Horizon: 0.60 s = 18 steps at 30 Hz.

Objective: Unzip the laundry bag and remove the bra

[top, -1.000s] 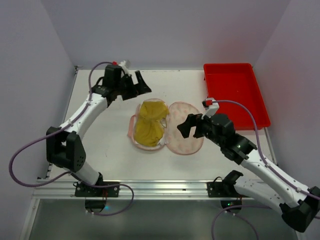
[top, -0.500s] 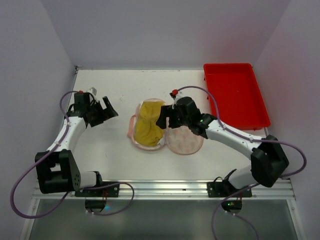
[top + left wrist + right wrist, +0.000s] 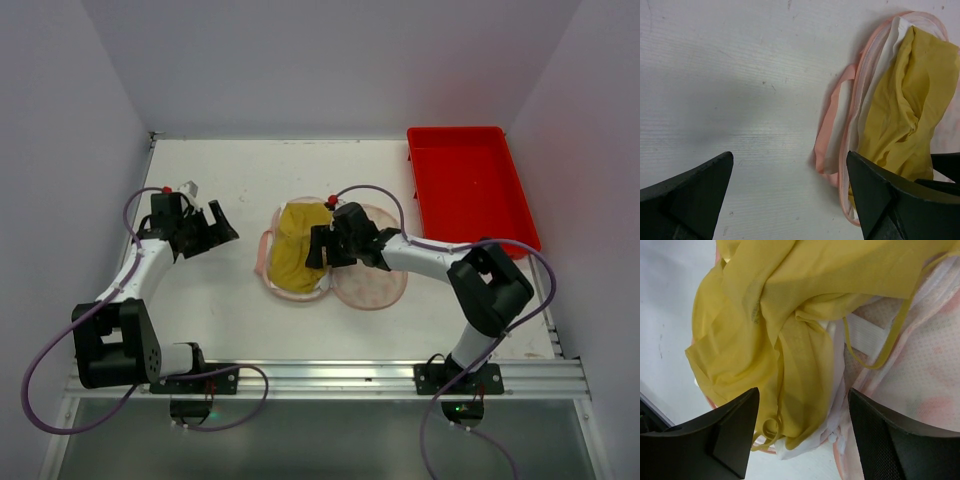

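The laundry bag (image 3: pixel 372 283) lies open in the middle of the table, its beige printed lid flapped to the right, pink zipper edging (image 3: pixel 826 127) round it. A yellow bra (image 3: pixel 298 248) lies in the left half on whitish lining (image 3: pixel 815 442). My right gripper (image 3: pixel 318 246) is closing, jaws still partly open, just above the bra (image 3: pixel 790 330), holding nothing. My left gripper (image 3: pixel 222 232) is open and empty over bare table, left of the bag; the bag's edge and the bra (image 3: pixel 905 110) show to the right in the left wrist view.
A red plastic tray (image 3: pixel 470 190) stands at the back right. White walls close the table at the left, back and right. An aluminium rail (image 3: pixel 320 378) runs along the near edge.
My right arm swung in from the near right and now has its gripper over the bra. My left arm pulled back from the far side toward the left edge, then shifted slightly.
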### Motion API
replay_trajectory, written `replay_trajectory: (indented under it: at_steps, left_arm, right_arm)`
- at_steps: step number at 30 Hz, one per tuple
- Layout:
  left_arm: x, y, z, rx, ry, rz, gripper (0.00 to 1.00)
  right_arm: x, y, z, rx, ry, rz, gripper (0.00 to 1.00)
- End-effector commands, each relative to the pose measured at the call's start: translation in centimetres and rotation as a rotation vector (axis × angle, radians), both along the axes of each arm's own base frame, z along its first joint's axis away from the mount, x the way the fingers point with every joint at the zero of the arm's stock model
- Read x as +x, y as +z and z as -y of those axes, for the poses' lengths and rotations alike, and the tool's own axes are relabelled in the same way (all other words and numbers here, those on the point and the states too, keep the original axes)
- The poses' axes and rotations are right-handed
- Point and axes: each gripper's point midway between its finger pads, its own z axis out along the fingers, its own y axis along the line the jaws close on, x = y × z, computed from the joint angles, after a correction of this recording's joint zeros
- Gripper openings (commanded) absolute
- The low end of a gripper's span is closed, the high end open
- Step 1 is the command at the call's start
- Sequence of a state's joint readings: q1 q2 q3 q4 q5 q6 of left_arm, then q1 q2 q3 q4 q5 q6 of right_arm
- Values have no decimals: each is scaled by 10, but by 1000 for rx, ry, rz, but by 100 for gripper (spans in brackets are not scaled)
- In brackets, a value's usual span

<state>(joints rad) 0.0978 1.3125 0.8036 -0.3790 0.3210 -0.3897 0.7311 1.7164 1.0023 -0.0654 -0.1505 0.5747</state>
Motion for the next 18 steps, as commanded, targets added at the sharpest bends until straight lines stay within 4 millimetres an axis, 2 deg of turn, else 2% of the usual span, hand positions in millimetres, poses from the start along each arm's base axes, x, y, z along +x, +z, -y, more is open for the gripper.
replay_trajectory:
  at_steps: [1, 18]
  left_arm:
    - [13, 15, -2, 11, -30, 81, 98]
    - [11, 11, 2, -20, -45, 65, 98]
  right_arm:
    - [14, 27, -24, 98, 18, 46, 73]
    - [8, 53, -35, 139, 49, 75, 68]
